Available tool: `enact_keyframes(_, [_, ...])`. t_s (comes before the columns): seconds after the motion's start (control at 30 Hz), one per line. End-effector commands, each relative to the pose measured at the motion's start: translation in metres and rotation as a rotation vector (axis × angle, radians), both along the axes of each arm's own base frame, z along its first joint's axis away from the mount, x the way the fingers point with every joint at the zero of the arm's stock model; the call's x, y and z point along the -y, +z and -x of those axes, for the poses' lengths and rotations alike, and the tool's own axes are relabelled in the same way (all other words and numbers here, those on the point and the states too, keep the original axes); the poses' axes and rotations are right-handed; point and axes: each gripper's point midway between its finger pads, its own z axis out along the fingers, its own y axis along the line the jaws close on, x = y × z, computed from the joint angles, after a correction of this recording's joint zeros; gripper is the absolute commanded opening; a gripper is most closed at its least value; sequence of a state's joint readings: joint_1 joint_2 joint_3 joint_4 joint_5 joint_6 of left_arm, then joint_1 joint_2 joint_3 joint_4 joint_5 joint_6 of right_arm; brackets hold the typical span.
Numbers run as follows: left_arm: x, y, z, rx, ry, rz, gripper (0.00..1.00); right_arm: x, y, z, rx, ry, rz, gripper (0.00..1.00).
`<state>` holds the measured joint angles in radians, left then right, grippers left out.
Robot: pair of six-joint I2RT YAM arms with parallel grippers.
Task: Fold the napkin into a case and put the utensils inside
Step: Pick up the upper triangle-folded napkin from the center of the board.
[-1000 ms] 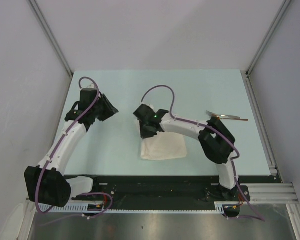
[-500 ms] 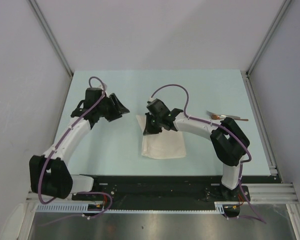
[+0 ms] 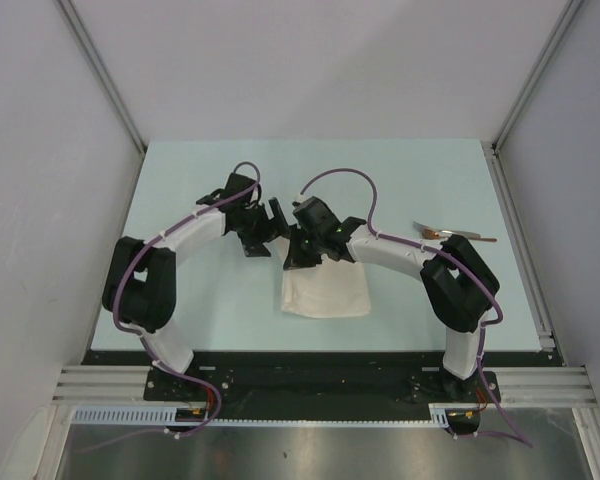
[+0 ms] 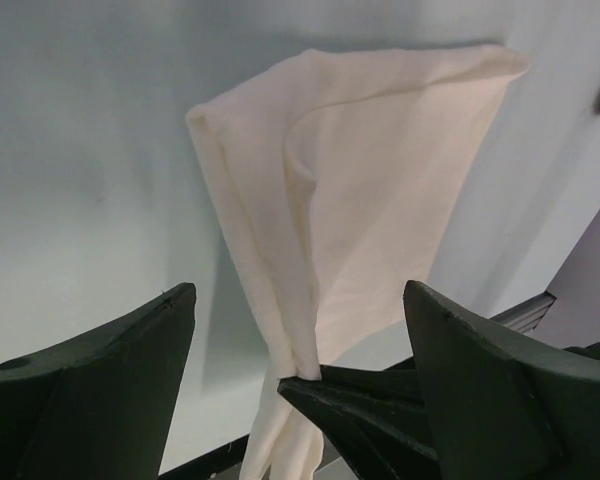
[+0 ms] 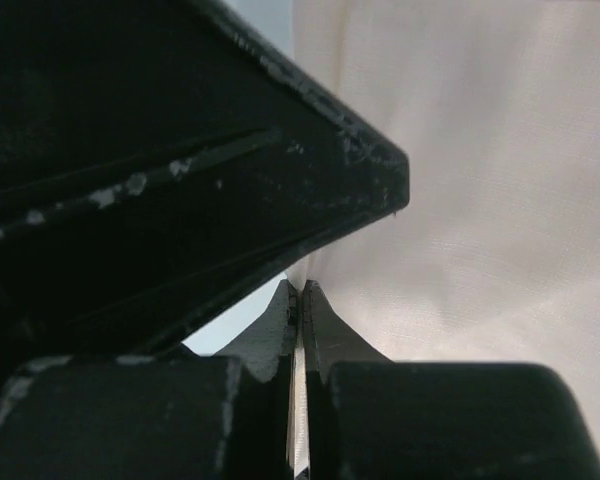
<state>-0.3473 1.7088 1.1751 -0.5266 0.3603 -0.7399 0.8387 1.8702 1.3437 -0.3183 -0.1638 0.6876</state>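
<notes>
While the napkin is kept pinched by the right end effector, the left arm has been swung in from the left side of the surface to the middle. Over the same second the left end effector has been opened from part-closed to fully apart. The right arm has barely been shifted in the last half-second.

- Napkin: part-folded, lying near the middle of the surface toward the near edge. Its left edge is raised and clamped. In the right wrist view a thin edge of cloth is seen nipped between the closed fingertips.
- Left wrist view: the raised, doubled edge is framed between the spread fingers. No contact with the cloth is seen.
- Spoon: lying at the far right of the surface, well apart from both arms, untouched.

Reading: a second grip on the lifted edge seems to be prepared, so that the next fold can be made with two holds. The case is judged not yet formed, and loading the spoon is still to come.

Pose: the left arm is bent with its elbow out to the left and its forearm reached rightward, the wrist aimed at the held left edge. The right arm is arched from its base at the right, forearm reached leftward over the napkin's far edge, tips angled down. The two end effectors are just beside each other.
</notes>
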Motion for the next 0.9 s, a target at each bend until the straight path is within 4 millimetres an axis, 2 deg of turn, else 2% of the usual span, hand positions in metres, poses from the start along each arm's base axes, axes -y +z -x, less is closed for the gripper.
enact_keyframes(0.0, [0.004, 0.005, -0.017, 0.023, 0.046, -0.004, 0.88, -0.012, 0.013, -0.001, 0.029, 0.023, -0.043, 0.00])
enact_keyframes(0.1, [0.005, -0.010, -0.018, -0.013, 0.053, -0.014, 0.82, -0.013, 0.010, -0.001, 0.027, 0.036, -0.031, 0.00])
enact_keyframes(0.27, [0.004, -0.022, -0.024, -0.029, 0.053, -0.036, 0.63, -0.020, 0.006, 0.006, 0.044, 0.075, 0.017, 0.00])
enact_keyframes(0.33, [-0.002, -0.028, -0.027, -0.014, 0.054, -0.078, 0.53, -0.021, -0.005, 0.007, 0.041, 0.086, 0.056, 0.00])
enact_keyframes(0.53, [-0.013, -0.043, -0.022, -0.005, 0.032, -0.136, 0.47, -0.025, -0.030, 0.017, 0.040, 0.100, 0.169, 0.00])
enact_keyframes(0.73, [-0.021, -0.056, -0.010, -0.017, 0.043, -0.160, 0.45, -0.022, -0.037, 0.019, 0.042, 0.097, 0.205, 0.00])
enact_keyframes(0.8, [-0.021, -0.057, -0.009, -0.018, 0.043, -0.157, 0.42, -0.022, -0.037, 0.020, 0.043, 0.096, 0.207, 0.01])
enact_keyframes(0.87, [-0.020, -0.057, -0.009, -0.017, 0.040, -0.154, 0.36, -0.021, -0.037, 0.020, 0.043, 0.093, 0.210, 0.01])
